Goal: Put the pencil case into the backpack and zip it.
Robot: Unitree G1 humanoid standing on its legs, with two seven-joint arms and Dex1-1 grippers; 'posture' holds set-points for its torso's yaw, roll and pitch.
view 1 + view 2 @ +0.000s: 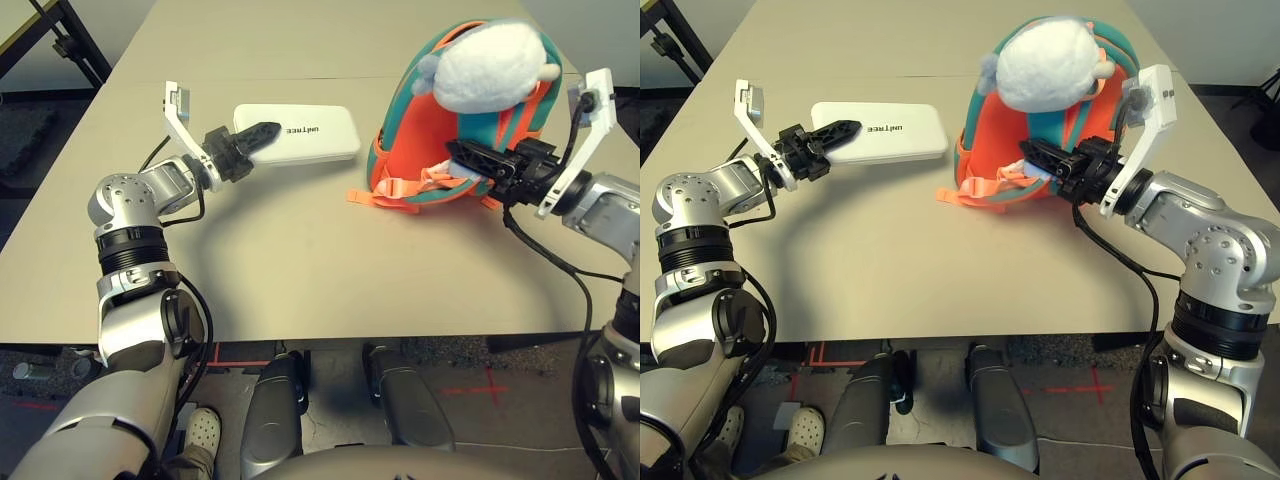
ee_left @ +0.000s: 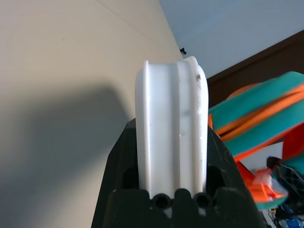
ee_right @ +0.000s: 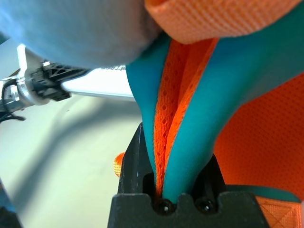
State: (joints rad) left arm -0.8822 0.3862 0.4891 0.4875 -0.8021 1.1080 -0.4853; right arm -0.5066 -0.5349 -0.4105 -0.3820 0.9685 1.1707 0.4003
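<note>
My big beige table (image 1: pixel 300 260) is bright, shadows under my arms are soft, close things look blurry.

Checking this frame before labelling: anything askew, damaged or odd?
Nothing damaged or spilled. The flat white pencil case is clamped at one end by the left gripper; the right gripper pinches a teal-and-orange fold of the small orange-and-teal backpack, which is propped up on the table.

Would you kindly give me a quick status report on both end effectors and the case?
Left end effector shut on flat white rectangular pencil case. Right end effector shut on orange-and-teal backpack. Case not yet inside.
</note>
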